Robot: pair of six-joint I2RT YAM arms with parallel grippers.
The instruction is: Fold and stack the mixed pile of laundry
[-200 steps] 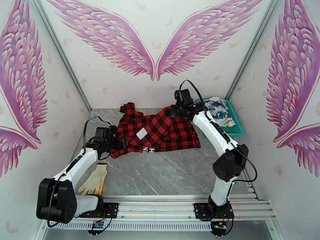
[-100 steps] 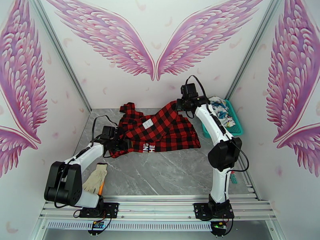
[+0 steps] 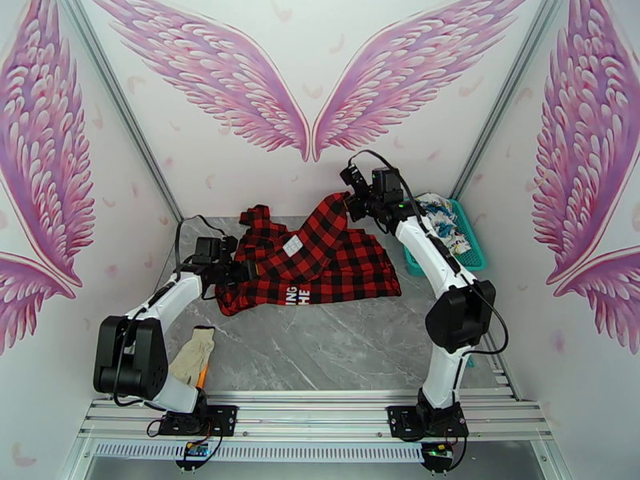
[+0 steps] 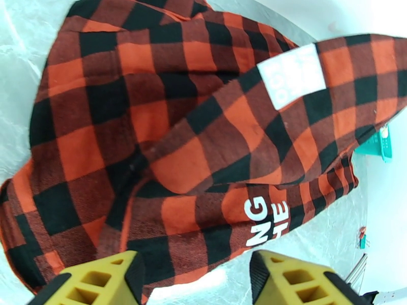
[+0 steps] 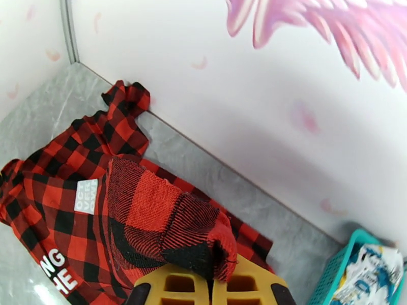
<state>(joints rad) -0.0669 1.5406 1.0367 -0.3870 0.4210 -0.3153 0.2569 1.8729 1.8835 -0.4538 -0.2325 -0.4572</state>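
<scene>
One shirt (image 3: 336, 262) corner rose; we saw the right gripper (image 5: 211, 280) pinching it, swinging left, the left gripper (image 4: 196, 280) spread and empty: fold was underway.

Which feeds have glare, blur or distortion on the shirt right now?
Top external: sharp, evenly lit, shirt clear. Left wrist: edges bowed by the lens, glare on the table between the left fingers. Right wrist: clear, but cloth in the right gripper goes dark at the pinch.
</scene>
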